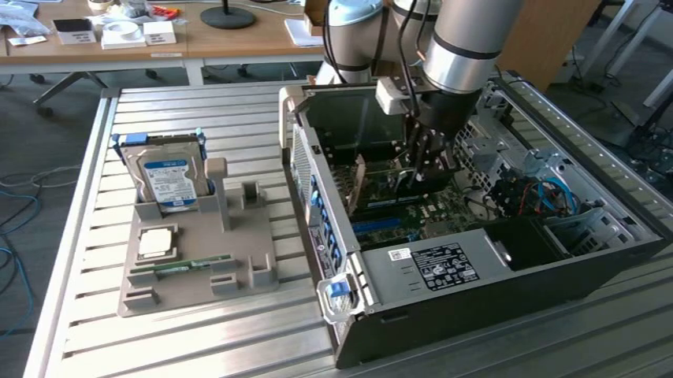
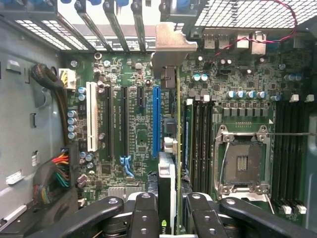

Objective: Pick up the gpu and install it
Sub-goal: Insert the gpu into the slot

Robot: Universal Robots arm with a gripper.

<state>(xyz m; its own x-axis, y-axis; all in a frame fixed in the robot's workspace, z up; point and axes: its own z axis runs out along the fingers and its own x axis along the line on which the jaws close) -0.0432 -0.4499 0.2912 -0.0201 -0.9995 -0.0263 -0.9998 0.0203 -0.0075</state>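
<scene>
Jaws are partly closed, clamped on the gpu (image 2: 168, 178), which hangs on edge inside the computer case (image 1: 474, 315), just over the motherboard (image 2: 141, 136) beside the blue slot (image 2: 156, 119). I'd keep it dead upright and press evenly, no twisting. The card's thin and dark, with a silvery bracket on its far end.

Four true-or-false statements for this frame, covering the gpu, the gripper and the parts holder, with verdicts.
1. The gripper is clamped on the gpu inside the open computer case. True.
2. The hard drive lies flat inside the case. False: it stands upright in the grey holder, outside the case.
3. A green memory stick lies on the holder. True.
4. A cooler covers the processor socket. False: the socket is bare.
</scene>
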